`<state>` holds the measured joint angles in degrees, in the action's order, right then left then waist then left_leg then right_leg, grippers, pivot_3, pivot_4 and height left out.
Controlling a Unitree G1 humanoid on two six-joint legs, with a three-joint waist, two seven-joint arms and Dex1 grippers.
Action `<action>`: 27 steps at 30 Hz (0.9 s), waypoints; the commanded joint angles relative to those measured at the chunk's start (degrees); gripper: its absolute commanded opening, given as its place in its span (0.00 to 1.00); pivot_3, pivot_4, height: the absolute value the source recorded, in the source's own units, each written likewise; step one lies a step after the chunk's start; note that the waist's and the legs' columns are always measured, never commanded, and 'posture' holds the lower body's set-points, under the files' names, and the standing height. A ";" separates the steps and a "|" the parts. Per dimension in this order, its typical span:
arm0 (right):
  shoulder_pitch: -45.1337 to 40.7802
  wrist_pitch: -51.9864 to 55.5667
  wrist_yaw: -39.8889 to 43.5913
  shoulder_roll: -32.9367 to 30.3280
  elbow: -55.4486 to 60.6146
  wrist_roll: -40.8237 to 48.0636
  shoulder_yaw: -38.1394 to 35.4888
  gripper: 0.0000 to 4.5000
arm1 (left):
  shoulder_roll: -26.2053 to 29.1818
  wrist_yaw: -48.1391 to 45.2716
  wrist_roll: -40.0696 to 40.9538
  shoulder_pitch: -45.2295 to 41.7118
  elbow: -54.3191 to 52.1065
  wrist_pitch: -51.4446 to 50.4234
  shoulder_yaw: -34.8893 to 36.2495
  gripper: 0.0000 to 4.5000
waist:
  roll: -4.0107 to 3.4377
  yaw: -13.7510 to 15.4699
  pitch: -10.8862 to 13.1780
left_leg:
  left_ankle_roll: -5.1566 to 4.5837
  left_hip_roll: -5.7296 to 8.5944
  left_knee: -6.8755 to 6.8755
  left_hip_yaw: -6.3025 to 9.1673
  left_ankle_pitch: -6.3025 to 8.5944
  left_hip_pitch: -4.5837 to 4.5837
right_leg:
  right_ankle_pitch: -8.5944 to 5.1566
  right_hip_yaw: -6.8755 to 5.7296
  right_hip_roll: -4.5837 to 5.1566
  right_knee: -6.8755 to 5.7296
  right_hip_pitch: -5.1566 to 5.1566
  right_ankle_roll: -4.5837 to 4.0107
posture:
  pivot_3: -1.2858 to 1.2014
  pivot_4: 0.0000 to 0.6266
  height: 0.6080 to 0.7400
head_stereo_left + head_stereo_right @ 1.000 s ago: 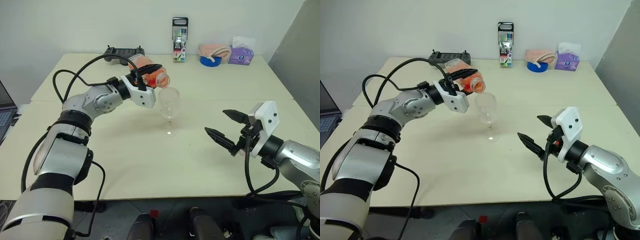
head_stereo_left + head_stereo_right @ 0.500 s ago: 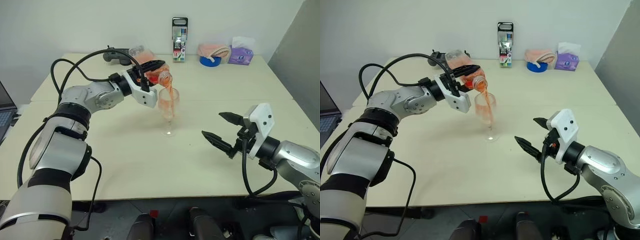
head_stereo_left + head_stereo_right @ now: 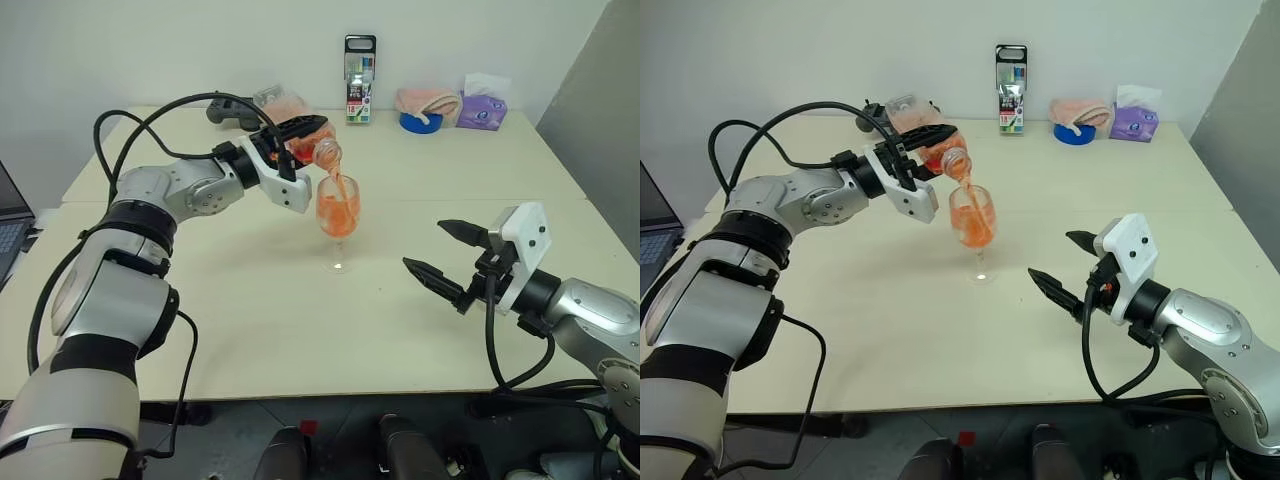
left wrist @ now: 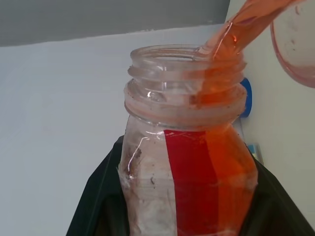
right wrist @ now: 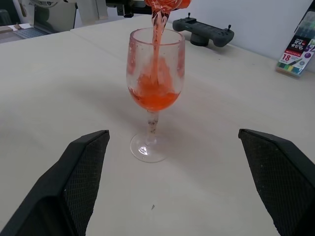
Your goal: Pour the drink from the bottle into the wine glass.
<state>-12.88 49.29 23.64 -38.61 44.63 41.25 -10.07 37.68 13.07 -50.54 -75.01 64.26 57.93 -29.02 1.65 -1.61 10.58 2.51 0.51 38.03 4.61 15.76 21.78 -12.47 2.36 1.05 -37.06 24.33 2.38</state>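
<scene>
My left gripper is shut on the bottle, which it holds tilted with the open mouth down over the wine glass. In the left wrist view black fingers flank the bottle with its red label. A thin stream of the orange drink runs from the mouth into the bowl. The drink fills the lower part of the bowl, and the glass stands upright on the table. To the right of the glass, above the table, my right gripper is open and points at it with nothing held.
Along the far edge of the table lie a black game controller, an upright pen box, a blue bowl with a cloth and a purple tissue pack. A laptop sits at the left edge.
The bottle has tipped further and the drink has started flowing. The glass, empty a second ago, now holds orange liquid. My right gripper has stayed in place.
</scene>
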 commanded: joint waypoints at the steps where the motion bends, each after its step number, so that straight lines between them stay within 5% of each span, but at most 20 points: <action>1: -1.40 -1.27 0.18 -0.57 0.52 -0.10 -0.72 1.00 | -0.64 -5.02 7.17 -1.59 1.74 1.04 3.62 0.41 | 0.00 0.00 0.00 | 0.00 0.00 0.01 0.00 0.00 -0.01 | 0.06 0.00 0.00 -0.01 0.00 -0.09 | 0.52 0.24 1.00; 8: -4.45 -1.42 1.09 -0.47 -1.17 0.31 0.08 1.00 | -5.27 -35.53 29.70 3.02 3.59 -2.01 12.65 0.41 | -0.01 -0.06 -0.01 | 0.00 0.01 0.06 -0.03 0.00 -0.03 | 0.15 0.02 0.00 -0.04 -0.04 -0.25 | 0.52 0.24 1.00; 15: -11.01 -1.47 3.79 -1.08 -4.96 0.81 1.08 1.00 | -7.06 -52.46 48.79 9.41 -5.38 -15.19 23.18 0.40 | -0.01 -0.33 0.00 | -0.01 -0.05 0.06 0.00 -0.01 -0.07 | 0.16 0.01 -0.06 -0.13 -0.02 -0.28 | 0.52 0.24 1.00; 19: -22.06 4.28 4.82 -0.61 -8.01 7.20 2.38 1.00 | -8.23 -47.76 61.61 16.83 -17.12 -37.56 34.45 0.40 | -0.03 -0.66 -0.01 | -0.01 -0.05 0.15 -0.03 -0.01 -0.13 | 0.17 0.07 -0.04 -0.20 -0.04 -0.28 | 0.52 0.24 1.00; 22: -27.37 7.94 6.55 -0.21 -8.74 10.82 5.61 1.00 | -8.62 -39.27 64.02 24.56 -27.49 -49.84 39.59 0.40 | -0.04 -1.08 -0.03 | -0.02 -0.12 0.09 0.06 -0.01 -0.25 | 0.18 0.01 -0.04 -0.28 -0.07 -0.29 | 0.52 0.24 1.00; 27: -33.24 9.00 5.78 4.15 -11.90 9.81 11.88 1.00 | -10.03 -32.55 65.14 33.74 -37.39 -57.60 43.35 0.40 | -0.03 -0.80 -0.03 | -0.01 -0.11 0.07 0.18 -0.01 -0.31 | 0.17 -0.06 -0.02 -0.65 0.01 -0.29 | 0.52 0.24 1.00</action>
<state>-44.25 58.84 29.76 -34.96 32.71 52.00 0.81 27.52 -20.92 13.46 -40.39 32.00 1.06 12.97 1.61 -2.41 10.55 2.50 0.41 38.13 4.78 15.75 21.47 -12.29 2.31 1.04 -37.76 24.35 2.09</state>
